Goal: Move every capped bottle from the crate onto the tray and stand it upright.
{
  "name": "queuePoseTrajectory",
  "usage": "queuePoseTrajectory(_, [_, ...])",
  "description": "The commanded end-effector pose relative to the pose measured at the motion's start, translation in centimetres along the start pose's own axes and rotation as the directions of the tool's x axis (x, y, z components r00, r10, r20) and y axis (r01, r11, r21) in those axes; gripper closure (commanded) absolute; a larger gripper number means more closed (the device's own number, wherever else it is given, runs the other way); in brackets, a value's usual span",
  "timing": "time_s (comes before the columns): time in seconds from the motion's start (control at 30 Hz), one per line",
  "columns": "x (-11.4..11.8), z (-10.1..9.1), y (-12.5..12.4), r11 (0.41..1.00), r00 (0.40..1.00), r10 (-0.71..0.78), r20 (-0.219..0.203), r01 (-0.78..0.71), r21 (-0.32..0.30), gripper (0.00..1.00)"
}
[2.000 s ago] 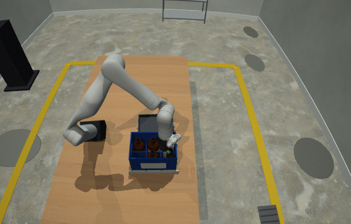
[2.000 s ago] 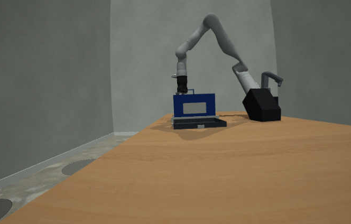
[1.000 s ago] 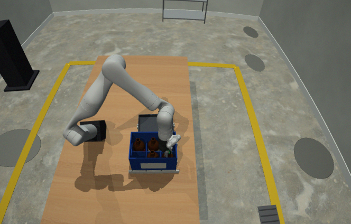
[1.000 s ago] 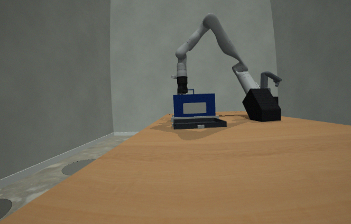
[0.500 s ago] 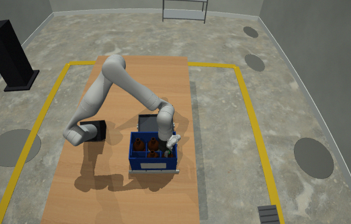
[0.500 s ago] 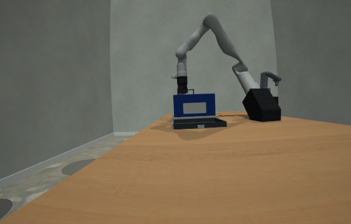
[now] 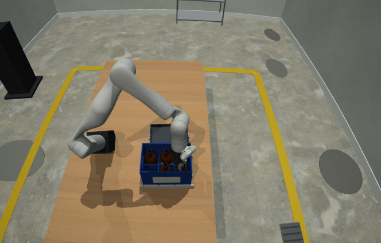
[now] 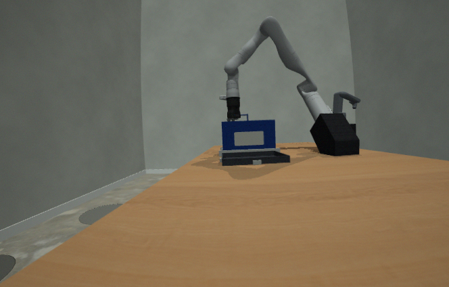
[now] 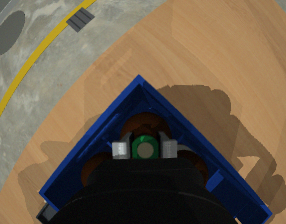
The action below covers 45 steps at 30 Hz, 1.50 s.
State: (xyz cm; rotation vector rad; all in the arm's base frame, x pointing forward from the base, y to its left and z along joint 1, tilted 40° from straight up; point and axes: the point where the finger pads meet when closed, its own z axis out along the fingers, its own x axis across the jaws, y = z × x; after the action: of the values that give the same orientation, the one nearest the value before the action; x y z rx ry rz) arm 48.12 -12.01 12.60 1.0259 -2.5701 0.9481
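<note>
A blue crate [image 7: 147, 177] [image 8: 228, 135] [image 9: 87, 143] stands on the table. My gripper [image 7: 181, 165] [image 9: 145, 141] reaches down into its front right compartment and is shut on the neck of a brown bottle with a green cap [image 7: 182, 165] [image 9: 144, 147]. In the exterior view the fingertips are hidden behind the crate wall. Four more brown bottles [image 7: 151, 156] [image 7: 166, 155] [image 7: 165, 167] stand in other compartments; I cannot tell whether they are capped. A dark tray [image 7: 159, 132] [image 8: 255, 158] lies right beside the crate, with nothing on it.
The arm's black base [image 7: 105, 141] [image 8: 333, 137] sits on the table left of the tray. The arm arches over the tray. A black pedestal [image 7: 4, 60] and a metal shelf [image 7: 199, 15] stand on the floor, away from the table.
</note>
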Motion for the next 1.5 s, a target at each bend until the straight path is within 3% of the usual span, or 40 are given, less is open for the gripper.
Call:
queuePoseTrajectory(0.0, [-0.4,-1.3,-0.1,1.000,1.000,-0.004,0.010,0.004,0.006,1.00])
queuePoseTrajectory(0.9, [-0.5,-9.1,0.0,1.000,1.000,-0.003,0.009,0.003,0.005,1.00])
queuePoseTrajectory(1.0, [-0.2,-9.0,-0.1,1.000,1.000,0.002,0.001,-0.002,0.002,1.00])
queuePoseTrajectory(1.47, [-0.5,-13.6,0.0,1.000,1.000,-0.003,0.009,0.003,0.005,1.00])
